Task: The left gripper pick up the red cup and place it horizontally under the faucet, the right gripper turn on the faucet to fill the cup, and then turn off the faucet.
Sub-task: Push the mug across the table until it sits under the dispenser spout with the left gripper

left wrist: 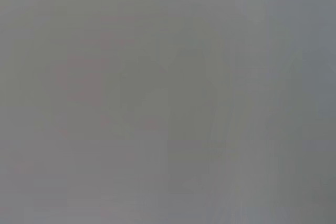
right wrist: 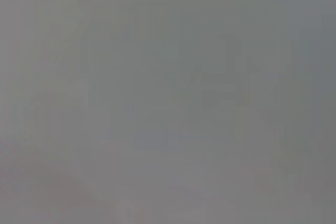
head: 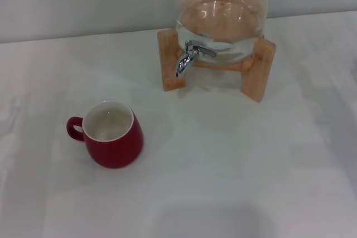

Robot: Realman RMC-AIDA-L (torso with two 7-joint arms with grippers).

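here's the red cup (head: 111,135) standing upright on the white counter (head: 234,165), over towards the counter's left side and nearer its front edge, mouth up, white inside on show, small loop handle pointing at the left edge. well apart from it, back by the far edge and right of centre, sits the glass dispenser (head: 223,15) on its wooden stand (head: 173,62), and the faucet (head: 189,57) pokes out of the front of it, chrome spout curving down over bare counter, nothing touching it. the cup is nowhere near the spout, off to the front-left of it. neither end effector shows in the head view, and both wrist views give only a flat grey haze, perhaps a faint outline in the left one, so i cannot tell whether either end effector is wide, narrow or holding anything.
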